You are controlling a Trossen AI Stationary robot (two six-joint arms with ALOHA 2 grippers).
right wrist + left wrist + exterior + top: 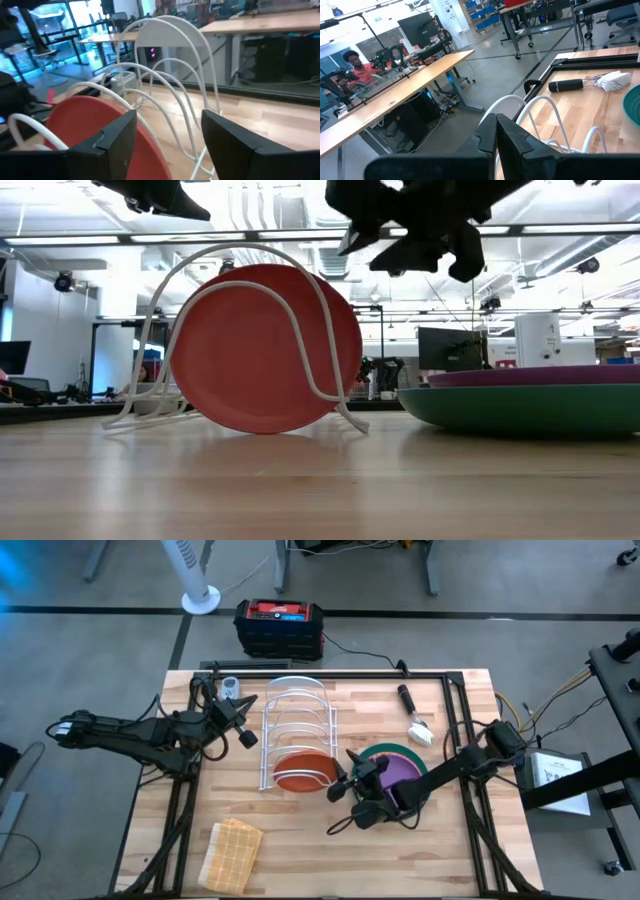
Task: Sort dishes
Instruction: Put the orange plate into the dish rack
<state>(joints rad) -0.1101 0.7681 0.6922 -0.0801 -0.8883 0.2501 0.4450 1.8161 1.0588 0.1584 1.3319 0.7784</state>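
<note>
Left gripper point(248, 738) clenched on nothing, parked at the wire rack's point(295, 710) 9 o'clock. Orange plate point(303, 771) stands in the rack's front slot. Right gripper point(343, 783) released, at the plate's 3 o'clock. Purple plate point(408, 769) on teal plate point(392, 752). Risk: the right gripper's fingers clip the rack wire or orange rim, tipping the plate out.

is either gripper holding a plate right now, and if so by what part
Nothing is held. The right gripper is open beside the orange plate standing in the white rack, with nothing between its fingers. The left gripper is shut on nothing.
</note>
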